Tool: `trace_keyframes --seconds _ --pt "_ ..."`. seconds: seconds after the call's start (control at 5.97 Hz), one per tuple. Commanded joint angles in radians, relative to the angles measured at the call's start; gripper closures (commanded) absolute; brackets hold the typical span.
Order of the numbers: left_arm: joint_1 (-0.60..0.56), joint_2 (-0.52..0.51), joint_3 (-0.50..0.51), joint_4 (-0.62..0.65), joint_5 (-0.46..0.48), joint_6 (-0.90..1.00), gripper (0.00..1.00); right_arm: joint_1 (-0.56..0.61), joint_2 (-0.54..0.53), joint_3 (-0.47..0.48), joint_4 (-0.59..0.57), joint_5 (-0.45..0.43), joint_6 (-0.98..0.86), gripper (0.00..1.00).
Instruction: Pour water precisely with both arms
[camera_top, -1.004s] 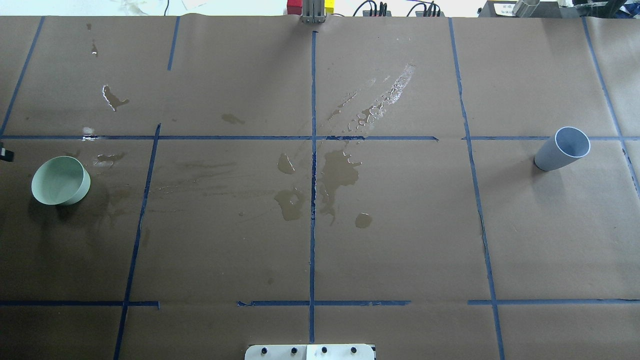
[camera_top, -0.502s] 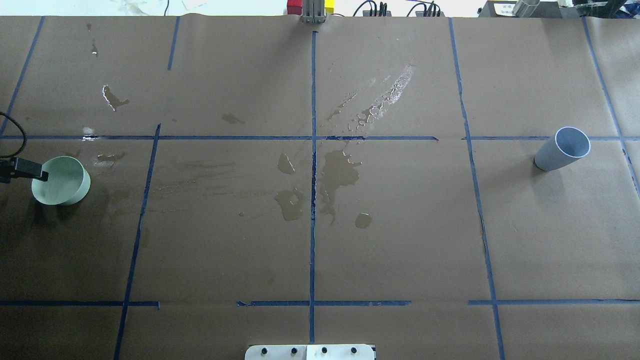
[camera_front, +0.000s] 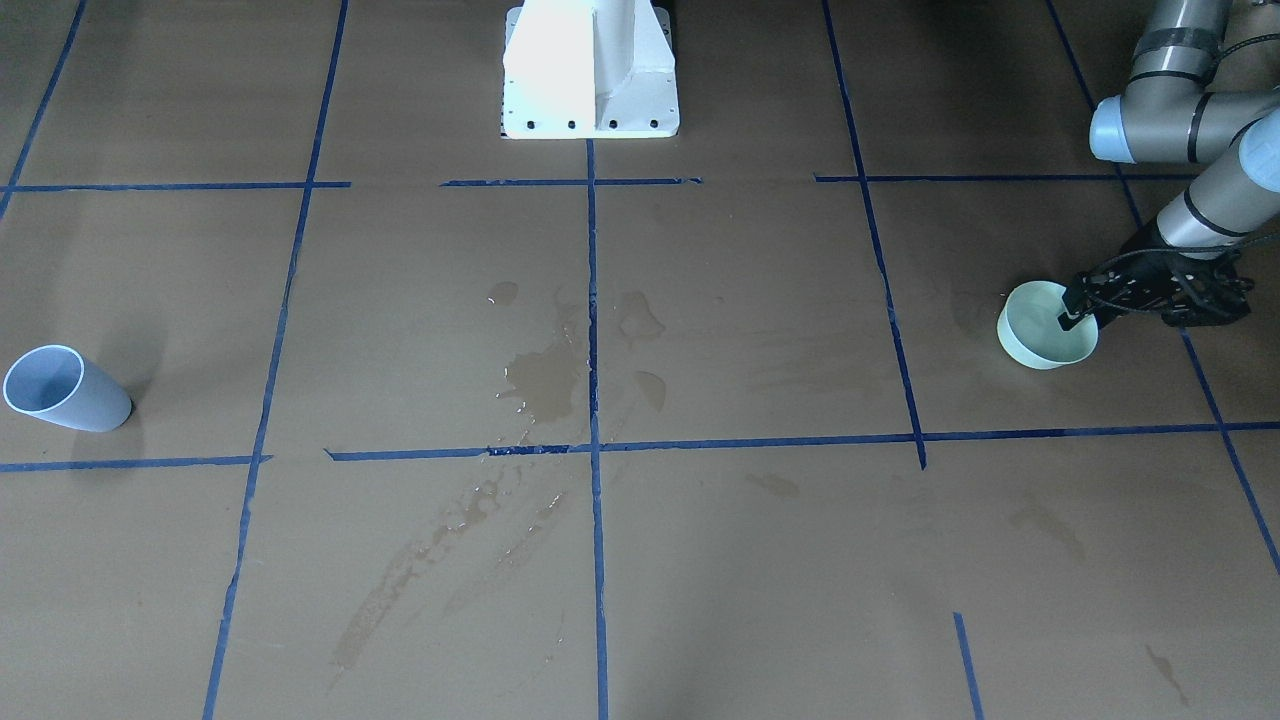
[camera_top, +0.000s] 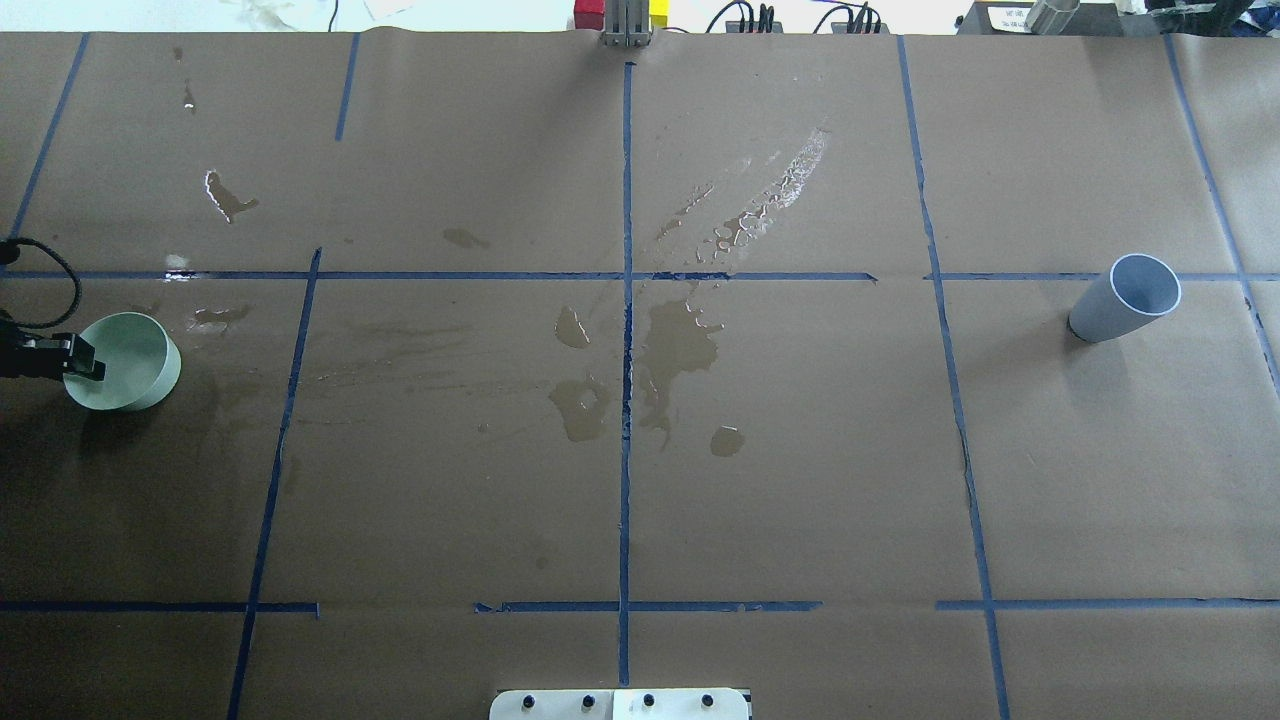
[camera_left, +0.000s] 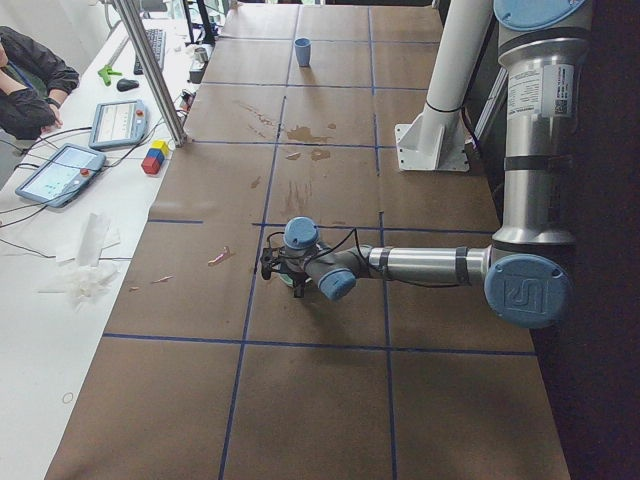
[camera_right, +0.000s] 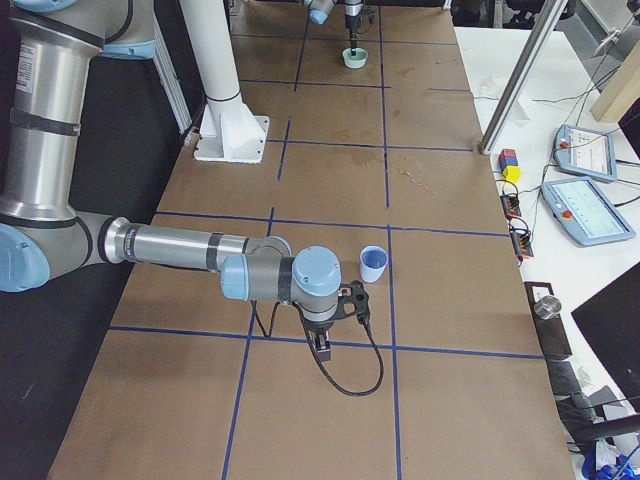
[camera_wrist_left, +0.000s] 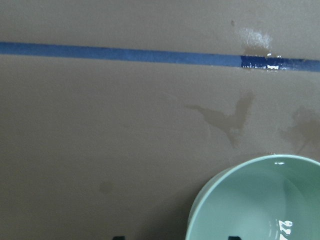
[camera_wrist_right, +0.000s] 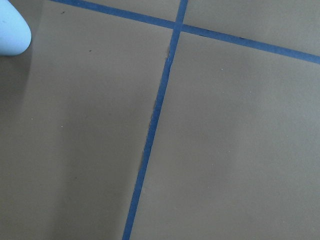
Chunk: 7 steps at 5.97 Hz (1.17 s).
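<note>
A pale green cup stands upright at the table's left, on the right in the front-facing view. My left gripper is at its left rim, open. In the left wrist view one fingertip is outside the green cup's wall and one inside. A white glint lies low inside the cup; I cannot tell if it is the water. A blue-grey cup stands alone at the right. My right gripper hovers low beside that cup, and it is open.
Wet stains spread over the brown sheet's middle, among blue tape lines. The white pedestal stands at the robot's edge. Tablets, coloured blocks, a metal post and a person's sleeve lie beyond the far edge.
My left gripper has come in from the left edge and now sits at the green cup's rim. Both cups stay where they were.
</note>
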Motion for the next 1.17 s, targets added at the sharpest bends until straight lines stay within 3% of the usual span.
trace_keyframes --seconds 0.0,0.33,0.67,1.0 --pt "0.007 -0.014 -0.002 -0.004 -0.001 -0.021 1.00 0.000 -0.001 0.000 -0.001 0.000 0.000 0.00" --pt "0.007 -0.089 -0.034 0.013 -0.013 -0.134 1.00 0.000 -0.001 0.000 0.001 0.000 0.000 0.00" --pt "0.123 -0.242 -0.045 0.025 -0.001 -0.333 1.00 0.000 -0.002 0.000 0.001 0.000 -0.002 0.00" --pt "0.198 -0.376 -0.101 0.193 0.054 -0.401 1.00 0.000 -0.002 -0.001 0.001 0.000 -0.002 0.00"
